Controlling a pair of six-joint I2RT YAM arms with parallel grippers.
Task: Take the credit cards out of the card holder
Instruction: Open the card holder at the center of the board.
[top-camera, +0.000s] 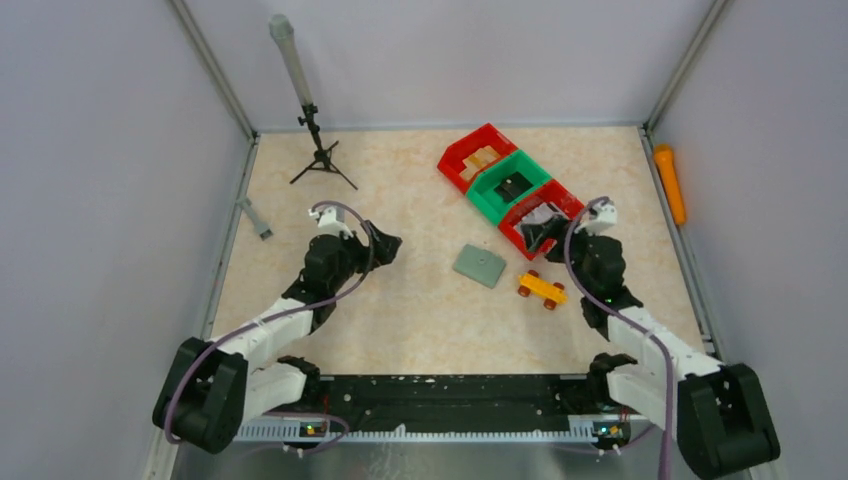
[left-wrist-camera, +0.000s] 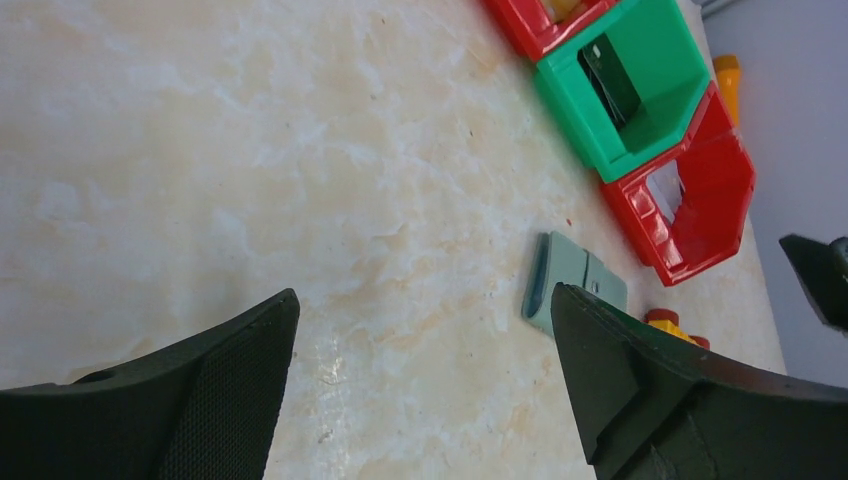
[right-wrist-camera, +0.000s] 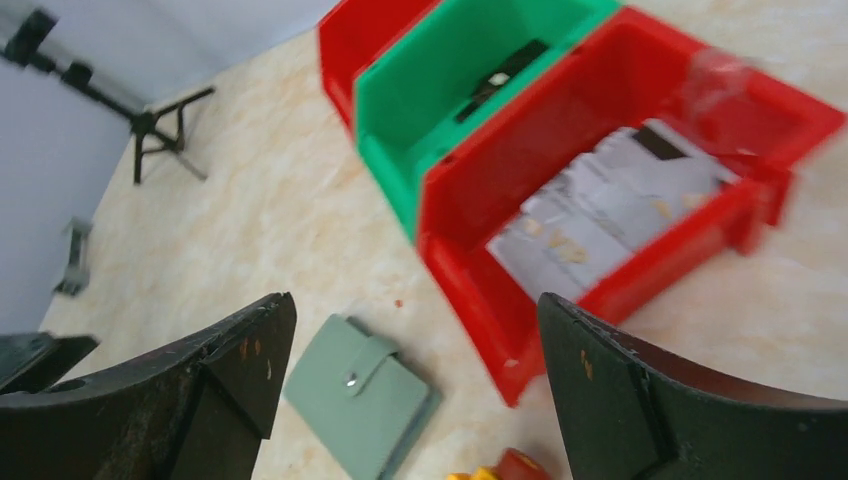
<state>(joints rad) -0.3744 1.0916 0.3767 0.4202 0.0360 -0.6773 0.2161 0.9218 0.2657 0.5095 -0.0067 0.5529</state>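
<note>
I saw the marbled beige tabletop (top-camera: 400, 320), then three glossy hard-plastic bins (top-camera: 510, 185) in a row: red, green, red. My left pincer (left-wrist-camera: 420, 300) and right pincer (right-wrist-camera: 415, 300), matte black wedges, stood spread, pinching nothing. The card holder (right-wrist-camera: 360, 395), a flat grey-green square with a snapped tab, lay closed between them.

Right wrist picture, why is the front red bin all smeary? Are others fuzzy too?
Right wrist view: the front red bin is blurred, worst at its far corner; the wallet is clearer. Left wrist view: sharp, a shiny patch on the table. Top view: sharp, evenly lit.
</note>
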